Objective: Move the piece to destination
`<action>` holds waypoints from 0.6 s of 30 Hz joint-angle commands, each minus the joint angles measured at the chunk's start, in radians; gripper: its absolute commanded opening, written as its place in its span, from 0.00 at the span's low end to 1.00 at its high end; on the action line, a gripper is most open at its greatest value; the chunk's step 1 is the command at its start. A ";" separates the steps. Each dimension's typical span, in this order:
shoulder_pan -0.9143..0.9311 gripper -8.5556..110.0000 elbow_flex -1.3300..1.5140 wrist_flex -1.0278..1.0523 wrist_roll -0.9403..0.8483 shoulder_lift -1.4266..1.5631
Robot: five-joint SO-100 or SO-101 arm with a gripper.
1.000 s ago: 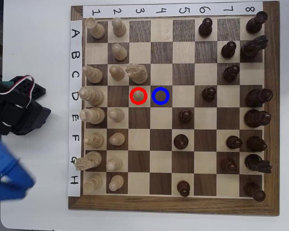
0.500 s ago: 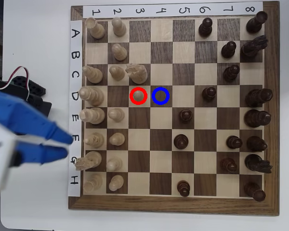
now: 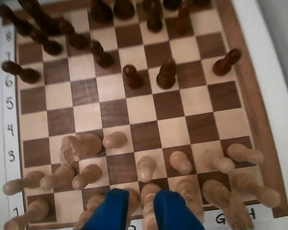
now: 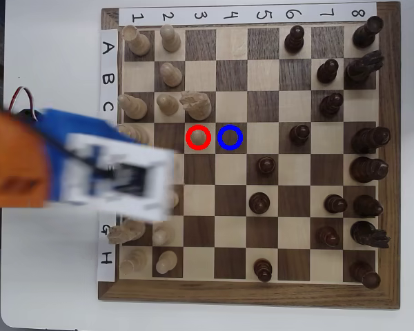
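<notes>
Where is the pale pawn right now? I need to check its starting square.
In the overhead view the pale pawn stands inside the red ring on row D, column 3, directly left of the blue-ringed dark square and below the pale knight.

we see a wooden chessboard (image 4: 248, 293) lying on a white table (image 4: 48, 55) in the overhead view, with number and letter labels along two edges. dark brown pieces (image 4: 362, 141) crowd its right side, several dark pawns (image 4: 265, 165) standing further in. a pale knight (image 4: 195, 103) stands on row c, and a red ring (image 4: 199, 138) marks a light square.
</notes>
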 commanded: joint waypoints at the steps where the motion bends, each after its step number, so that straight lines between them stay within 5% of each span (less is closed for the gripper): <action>1: -0.100 0.15 0.118 -0.135 0.344 -0.032; 18: -0.156 0.23 0.206 -0.198 0.400 -0.043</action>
